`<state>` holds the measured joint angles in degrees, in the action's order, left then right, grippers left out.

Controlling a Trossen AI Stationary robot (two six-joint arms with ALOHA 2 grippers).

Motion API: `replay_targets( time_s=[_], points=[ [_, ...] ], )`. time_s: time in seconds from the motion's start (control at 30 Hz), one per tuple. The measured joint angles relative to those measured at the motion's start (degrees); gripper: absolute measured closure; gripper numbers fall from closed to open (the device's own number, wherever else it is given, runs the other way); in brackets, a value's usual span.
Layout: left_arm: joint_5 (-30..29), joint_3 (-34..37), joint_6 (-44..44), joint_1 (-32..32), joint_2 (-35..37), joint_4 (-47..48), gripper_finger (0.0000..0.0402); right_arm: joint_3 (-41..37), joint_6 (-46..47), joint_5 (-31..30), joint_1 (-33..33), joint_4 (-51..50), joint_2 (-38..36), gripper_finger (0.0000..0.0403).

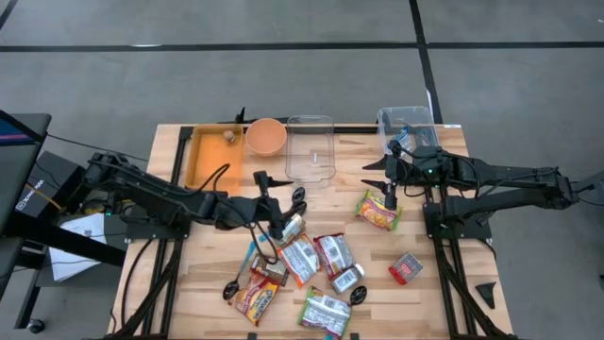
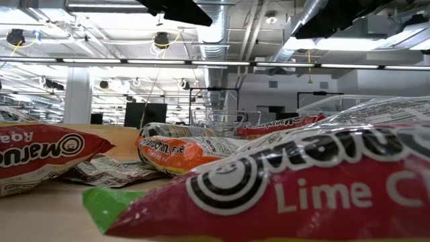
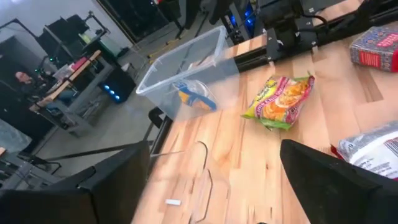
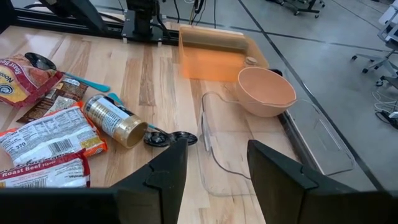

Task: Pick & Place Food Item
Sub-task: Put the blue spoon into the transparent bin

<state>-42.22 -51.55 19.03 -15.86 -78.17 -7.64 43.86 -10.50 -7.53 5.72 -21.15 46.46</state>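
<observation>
A green-and-yellow noodle packet [image 1: 378,210] lies flat on the table's right half; it also shows in the left wrist view [image 3: 280,102]. My right gripper [image 1: 389,184] hovers open and empty just beyond its far edge. My left gripper [image 1: 288,210] is open and empty at mid-table, above a gold-ended can [image 1: 293,227] that lies on its side, also in the right wrist view [image 4: 115,121]. Several more noodle packets [image 1: 316,255] lie flat toward the near edge. In the low view a red packet [image 2: 302,188] fills the foreground.
At the far edge stand an orange tray [image 1: 212,151], a peach bowl [image 1: 266,135], a clear container [image 1: 310,146] and a clear bin [image 1: 406,123] holding something. A red box [image 1: 406,268] lies near right. Black spoons [image 1: 231,288] lie among the packets.
</observation>
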Motion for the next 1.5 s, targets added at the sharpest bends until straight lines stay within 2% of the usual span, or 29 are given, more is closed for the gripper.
replay_targets(
  time_s=[0.17,0.27,0.37,0.57,0.67,0.9,1.3,1.5],
  points=[
    [0.02,0.0,-0.88,-0.33,0.07,0.0,0.0045,0.0,0.0,0.0,0.0,0.0,0.0,0.0239],
    [2.42,0.0,-4.32,-0.74,0.09,1.07,0.0051,0.0,0.0,-0.01,0.01,0.0,0.0,0.0239],
    [5.15,-0.71,-10.99,-1.18,0.09,7.34,0.0057,0.0,0.15,0.0,0.01,-0.02,0.0,0.0239],
    [5.8,-1.57,-27.84,-1.54,0.11,20.53,0.0065,0.0,0.63,0.0,0.01,-0.53,0.0,0.0239],
    [10.2,-1.13,-32.66,-2.9,-0.02,25.32,0.0066,0.0,0.63,0.0,0.02,-0.69,0.0,0.0239],
    [11.39,1.1,-39.7,-4.48,-0.1,25.52,0.0066,0.0,1.09,0.0,-0.02,-0.67,0.0,0.0239],
    [23.29,10.34,-49.56,-6.82,-0.11,23.56,0.0068,0.0,1.09,0.0,-0.04,-0.61,0.0,0.0239],
    [23.71,12.78,-51.3,-7.78,-0.11,23.36,0.0071,0.0,1.62,0.0,-0.04,-0.63,0.0,0.0239]
  ],
)
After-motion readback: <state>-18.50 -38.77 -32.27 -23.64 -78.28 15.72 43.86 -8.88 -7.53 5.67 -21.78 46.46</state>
